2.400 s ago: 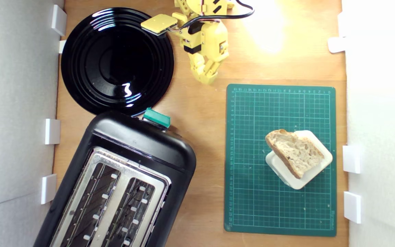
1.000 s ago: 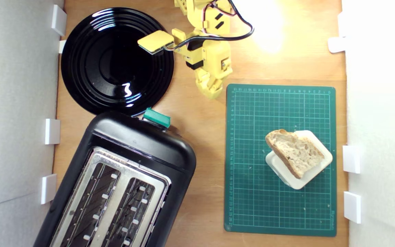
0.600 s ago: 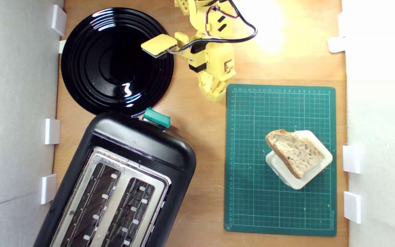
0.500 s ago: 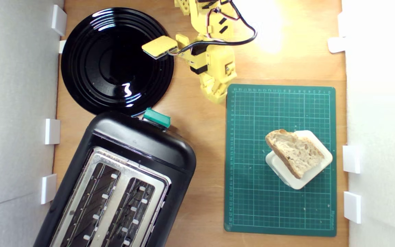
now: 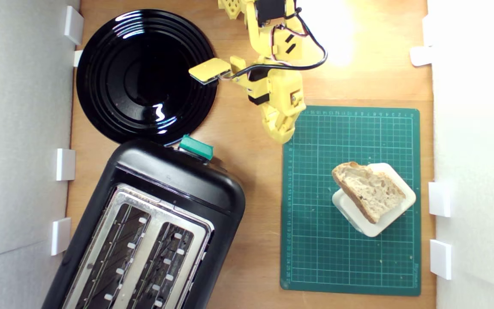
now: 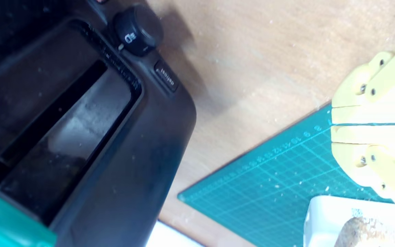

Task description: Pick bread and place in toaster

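The bread [image 5: 369, 190], a triangular half-slice with pale holey crumb and brown crust, lies on a cream rounded square block [image 5: 375, 199] on the green mat. A corner of the bread [image 6: 365, 233] shows in the wrist view. The black toaster [image 5: 152, 227] with silver two-slot top and green lever knob [image 5: 195, 147] stands at the exterior view's lower left; its dark side [image 6: 81, 137] fills much of the wrist view. My yellow gripper [image 5: 282, 136] hangs over the mat's upper-left corner, up and left of the bread, fingers pressed together with nothing between them [image 6: 334, 120].
A round black plate [image 5: 146, 77] sits at the exterior view's upper left, beside the arm. The green cutting mat [image 5: 315, 240] covers the right half of the wooden table. White clips [image 5: 64, 164] line both side walls.
The arm has swung down and toward the exterior view's right, from beside the plate to the mat's upper-left corner. Bread, block and toaster have not moved.
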